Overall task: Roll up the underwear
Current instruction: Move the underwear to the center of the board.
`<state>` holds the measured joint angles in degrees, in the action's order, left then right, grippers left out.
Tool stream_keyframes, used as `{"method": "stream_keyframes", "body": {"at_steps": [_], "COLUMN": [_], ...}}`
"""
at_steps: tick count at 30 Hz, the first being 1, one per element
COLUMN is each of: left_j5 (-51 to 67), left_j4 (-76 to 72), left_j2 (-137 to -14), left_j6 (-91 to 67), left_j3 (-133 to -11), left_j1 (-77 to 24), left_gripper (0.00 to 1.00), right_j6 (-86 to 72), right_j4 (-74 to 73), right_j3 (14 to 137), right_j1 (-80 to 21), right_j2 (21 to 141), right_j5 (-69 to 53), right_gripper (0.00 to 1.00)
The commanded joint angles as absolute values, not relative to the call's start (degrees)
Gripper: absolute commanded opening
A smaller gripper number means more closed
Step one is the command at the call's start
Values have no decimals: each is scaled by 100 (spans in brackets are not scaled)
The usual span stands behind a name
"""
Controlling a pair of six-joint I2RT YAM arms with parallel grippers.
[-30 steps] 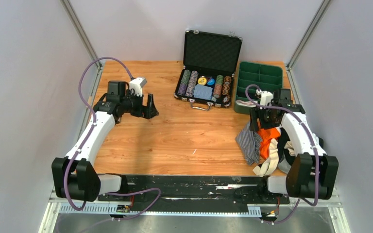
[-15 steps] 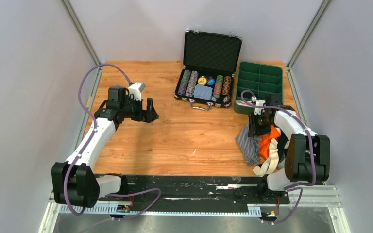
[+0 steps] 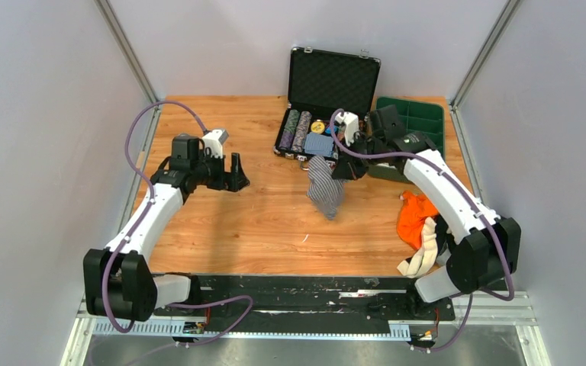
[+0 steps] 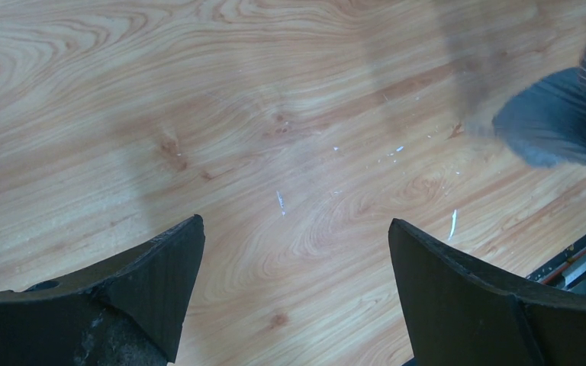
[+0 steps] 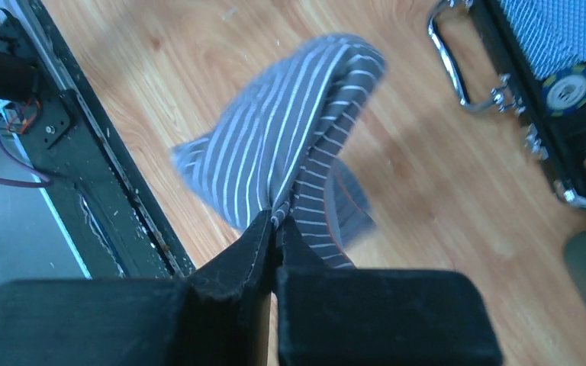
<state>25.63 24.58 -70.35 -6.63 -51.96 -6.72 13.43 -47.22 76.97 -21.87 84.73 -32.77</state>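
Over the middle of the wooden table (image 3: 259, 221), the right gripper (image 3: 345, 169) pinches a fold of the grey-and-white pinstriped underwear (image 3: 325, 191). Its jaws are pressed tight together on the cloth. The garment hangs from the grip in a twisted drape just in front of the open poker chip case (image 3: 333, 80). The right wrist camera shows the stripes bunching where the black fingers (image 5: 236, 259) meet, and whether the lower end touches the wood cannot be told. At the table's right edge, beside the right arm's base, lies the rest of the underwear: an orange piece (image 3: 412, 217) touching a cream-coloured piece (image 3: 421, 258), well apart from the striped one. A green compartment tray (image 3: 420, 122) sits at the far right corner, next to the case. Across the table on the left side, the left gripper (image 3: 235, 172) hovers low with its jaws spread wide and nothing between them. Its wrist camera looks down on bare wood grain, with the blurred striped cloth at the right of that view.
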Motion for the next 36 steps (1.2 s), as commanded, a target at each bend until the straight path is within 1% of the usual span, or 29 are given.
{"method": "stream_keyframes", "body": {"at_steps": [1, 2, 3, 4, 5, 6, 7, 8, 10, 11, 14, 15, 17, 20, 22, 24, 26, 28, 30, 31, 33, 36], "left_j5": [2587, 2577, 2565, 2548, 2527, 2528, 2534, 2571, 2656, 2690, 2833, 2867, 2939, 2971, 2939, 2855, 2800, 2742, 2645, 2606, 2575, 2495], "left_j4": [2339, 2329, 2320, 2303, 2294, 2265, 2262, 2253, 2235, 2229, 2246, 2253, 2325, 2454, 2582, 2705, 2829, 2962, 3071, 3134, 3202, 3304], "left_j2": [-7245, -7272, -7279, -7289, -7296, -7322, -7339, -7400, -7515, -7563, -7870, -7943, -8142, -8303, -8323, -8275, -8199, -8125, -8050, -7998, -7931, -7850], "left_j6": [-737, -716, -705, -673, -666, -665, -675, -709, -816, -843, -822, -770, -720, -646, -549, -460, -352, -253, -211, -213, -182, -82], "left_j3": [-5523, -5543, -5558, -5561, -5547, -5522, -5512, -5498, -5512, -5525, -5645, -5670, -5765, -5921, -5996, -6022, -6031, -6044, -6057, -6085, -6136, -6199], "left_j1": [-659, -659, -659, -659, -659, -659, -659, -659, -666, -687, -802, -871, -949, -1009, -1018, -1019, -1022, -1020, -1020, -1015, -1011, -1011], "left_gripper": [98, 98, 98, 98, 98, 98, 98, 98, 97, 97, 94, 91, 89, 88, 88, 89, 89, 90, 91, 92, 93, 94], "right_j6": [1438, 1413, 1314, 1267, 1149, 1098, 1118, 1200, 1308, 1348, 1673, 1822, 2230, 3512, 4630, 5656, 6404, 7136, 7801, 8133, 8598, 8793], "right_j4": [-5022, -5012, -4997, -4982, -4951, -4932, -4931, -4931, -4895, -4876, -4868, -4850, -4901, -5353, -5231, -4762, -4252, -3901, -3520, -3371, -3172, -2690], "right_j3": [7809, 7549, 7253, 6952, 6646, 6414, 6247, 6158, 6193, 6276, 6501, 6511, 6516, 6525, 6178, 5628, 5100, 4636, 4135, 3884, 3509, 3103], "right_j1": [-1955, -1755, -1428, -1101, -787, -613, -562, -555, -558, -563, -682, -773, -1019, -1521, -1887, -2029, -2184, -2358, -2478, -2556, -2732, -2929], "right_j2": [8488, 8400, 8300, 8256, 8229, 8251, 8265, 8231, 8157, 8142, 8207, 8231, 8304, 8218, 7868, 7374, 6837, 6452, 6117, 6008, 5912, 5941], "right_j5": [-3701, -3524, -3522, -3598, -3684, -3546, -3369, -3308, -3404, -3496, -3668, -3628, -3559, -3575, -3384, -3335, -3389, -3528, -3739, -3828, -3901, -3914], "right_gripper": [0, 0, 8, 39, 67, 82, 89, 91, 90, 88, 80, 77, 68, 59, 59, 58, 53, 45, 39, 39, 41, 44]}}
